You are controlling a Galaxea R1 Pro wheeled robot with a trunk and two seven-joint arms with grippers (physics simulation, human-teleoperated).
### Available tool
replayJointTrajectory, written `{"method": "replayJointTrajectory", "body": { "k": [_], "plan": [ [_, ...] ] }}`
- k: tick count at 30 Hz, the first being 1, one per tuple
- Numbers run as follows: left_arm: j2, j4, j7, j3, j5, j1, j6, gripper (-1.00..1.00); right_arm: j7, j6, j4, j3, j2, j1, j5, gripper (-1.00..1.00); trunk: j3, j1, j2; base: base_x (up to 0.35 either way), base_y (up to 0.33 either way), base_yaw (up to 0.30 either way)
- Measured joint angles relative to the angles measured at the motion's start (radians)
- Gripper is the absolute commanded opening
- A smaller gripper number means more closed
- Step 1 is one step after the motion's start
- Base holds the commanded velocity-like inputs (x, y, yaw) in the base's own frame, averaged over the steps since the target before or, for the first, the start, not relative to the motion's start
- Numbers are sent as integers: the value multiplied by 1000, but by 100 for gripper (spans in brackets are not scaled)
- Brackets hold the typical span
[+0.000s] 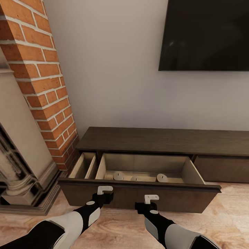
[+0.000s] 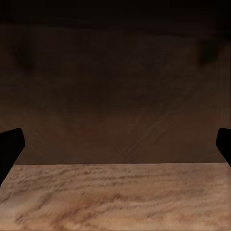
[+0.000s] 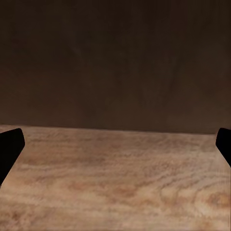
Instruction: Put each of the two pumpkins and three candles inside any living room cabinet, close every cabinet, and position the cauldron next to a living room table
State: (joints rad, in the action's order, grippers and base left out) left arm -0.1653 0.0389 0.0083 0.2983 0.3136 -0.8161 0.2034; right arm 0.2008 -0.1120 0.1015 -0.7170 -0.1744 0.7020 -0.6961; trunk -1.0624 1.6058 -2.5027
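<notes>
The long dark-brown cabinet (image 1: 166, 140) stands against the wall with its wide drawer (image 1: 138, 197) pulled out. Three candles lie on the drawer's pale floor: one at the left (image 1: 118, 175), one in the middle (image 1: 139, 178), one at the right (image 1: 161, 177). My left gripper (image 1: 104, 190) and right gripper (image 1: 151, 198) both hover just in front of the drawer front, open and holding nothing. In the wrist views the dark fingertips (image 2: 9, 147) (image 3: 9, 144) sit wide apart, facing the drawer front above the wood floor. The pumpkins, the cauldron and the table are out of view.
A narrower compartment is at the pulled-out drawer's left end. A brick chimney (image 1: 41, 79) and a stone fireplace surround (image 1: 20, 166) stand close on the left. A black TV (image 1: 205, 34) hangs on the wall above. Wood floor (image 1: 228, 221) lies underfoot.
</notes>
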Motion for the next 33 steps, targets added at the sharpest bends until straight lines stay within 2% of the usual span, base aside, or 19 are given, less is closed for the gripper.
{"method": "replayJointTrajectory", "body": {
  "k": [17,33],
  "plan": [
    [0,0,0,-3,0,1,0,100,1,0,0,0,0,0,0,100,0,0,0,55,0,0],
    [0,1,-1,-2,-1,1,0,100,0,0,0,0,0,0,0,100,0,0,0,117,0,0]
  ]
}}
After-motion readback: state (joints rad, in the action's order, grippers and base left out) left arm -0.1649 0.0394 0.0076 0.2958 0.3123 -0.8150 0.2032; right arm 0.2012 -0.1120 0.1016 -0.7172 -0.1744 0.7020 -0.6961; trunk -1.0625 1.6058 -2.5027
